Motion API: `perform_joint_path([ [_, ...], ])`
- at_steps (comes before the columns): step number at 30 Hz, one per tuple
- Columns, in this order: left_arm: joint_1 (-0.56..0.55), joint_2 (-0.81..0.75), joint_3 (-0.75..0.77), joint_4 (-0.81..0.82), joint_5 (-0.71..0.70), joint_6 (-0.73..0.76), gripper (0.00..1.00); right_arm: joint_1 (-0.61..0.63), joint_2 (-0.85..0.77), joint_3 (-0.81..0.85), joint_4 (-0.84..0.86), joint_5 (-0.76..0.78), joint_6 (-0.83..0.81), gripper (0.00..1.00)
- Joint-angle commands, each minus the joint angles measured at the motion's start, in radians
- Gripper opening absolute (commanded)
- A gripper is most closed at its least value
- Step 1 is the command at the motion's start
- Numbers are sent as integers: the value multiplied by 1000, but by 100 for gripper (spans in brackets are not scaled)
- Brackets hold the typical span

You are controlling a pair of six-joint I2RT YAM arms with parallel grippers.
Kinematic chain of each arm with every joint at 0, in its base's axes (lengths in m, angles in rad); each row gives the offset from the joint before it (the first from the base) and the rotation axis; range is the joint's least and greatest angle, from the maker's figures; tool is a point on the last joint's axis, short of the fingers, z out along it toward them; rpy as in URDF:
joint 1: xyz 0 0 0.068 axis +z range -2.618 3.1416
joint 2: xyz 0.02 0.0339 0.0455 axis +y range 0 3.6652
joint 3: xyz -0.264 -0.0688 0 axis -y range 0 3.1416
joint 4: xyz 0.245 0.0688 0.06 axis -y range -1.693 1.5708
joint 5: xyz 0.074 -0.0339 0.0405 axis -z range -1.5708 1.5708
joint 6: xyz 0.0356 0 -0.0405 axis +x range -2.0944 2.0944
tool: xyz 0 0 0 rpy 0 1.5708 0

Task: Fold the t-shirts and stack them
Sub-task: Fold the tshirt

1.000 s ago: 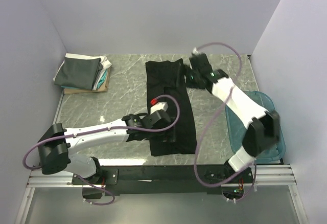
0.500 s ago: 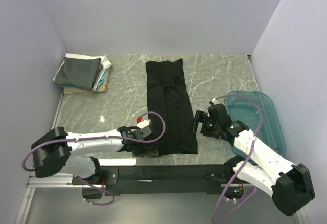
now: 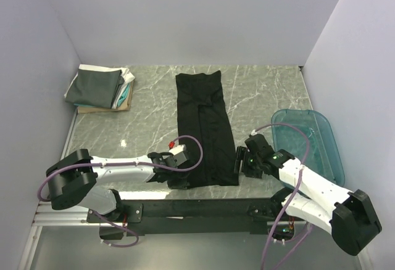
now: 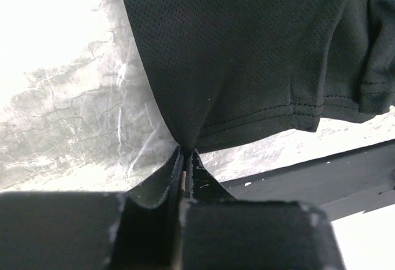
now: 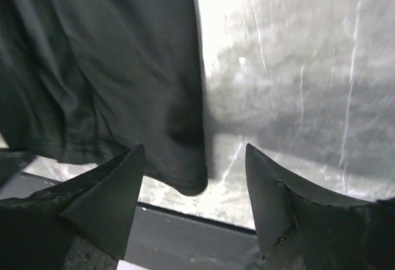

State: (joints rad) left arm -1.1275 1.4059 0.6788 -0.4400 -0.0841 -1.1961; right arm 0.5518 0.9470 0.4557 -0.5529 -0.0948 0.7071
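Observation:
A plain black t-shirt [image 3: 203, 128] lies folded into a long strip down the middle of the marble table. My left gripper [image 3: 179, 180] is at its near left corner, shut on the black t-shirt's hem [image 4: 185, 140], and the cloth [image 4: 247, 54] rises to a pinched peak between the jaws. My right gripper [image 3: 237, 162] is at the near right corner. Its jaws stand open on either side of that corner [image 5: 188, 184] without touching it. More folded t-shirts, dark grey on top, are stacked [image 3: 99, 86] at the far left.
A translucent teal tub [image 3: 308, 140] sits at the right edge, just behind my right arm. The black rail [image 3: 203, 208] of the table's near edge runs right below both grippers.
My left gripper slid to the shirt's near left corner and shut on the hem. My right arm swung from the shirt's far end to its near right corner, jaws still apart.

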Motion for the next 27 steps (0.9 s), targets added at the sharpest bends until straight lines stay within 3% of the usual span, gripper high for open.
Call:
perform_joint_path([
  [1,-3,18,-1,-17,10,-16,2,45,18,-9,-54,46,41,72],
  [7,-3,33,-5,-5,26,-22,1,96,29,-64,17,-5,84,65],
  [13,-3,4,-15,-34,9,-42,1,132,87,-68,53,-23,103,26],
  [16,-5,-39,-33,-51,3,-63,1,172,72,-74,45,-46,123,14],
  [22,-28,-175,-93,-49,9,-100,1,257,-77,-84,-15,-40,190,0],
  [27,-31,-261,-107,1,-8,-88,1,269,-119,-51,16,-5,171,0],
])
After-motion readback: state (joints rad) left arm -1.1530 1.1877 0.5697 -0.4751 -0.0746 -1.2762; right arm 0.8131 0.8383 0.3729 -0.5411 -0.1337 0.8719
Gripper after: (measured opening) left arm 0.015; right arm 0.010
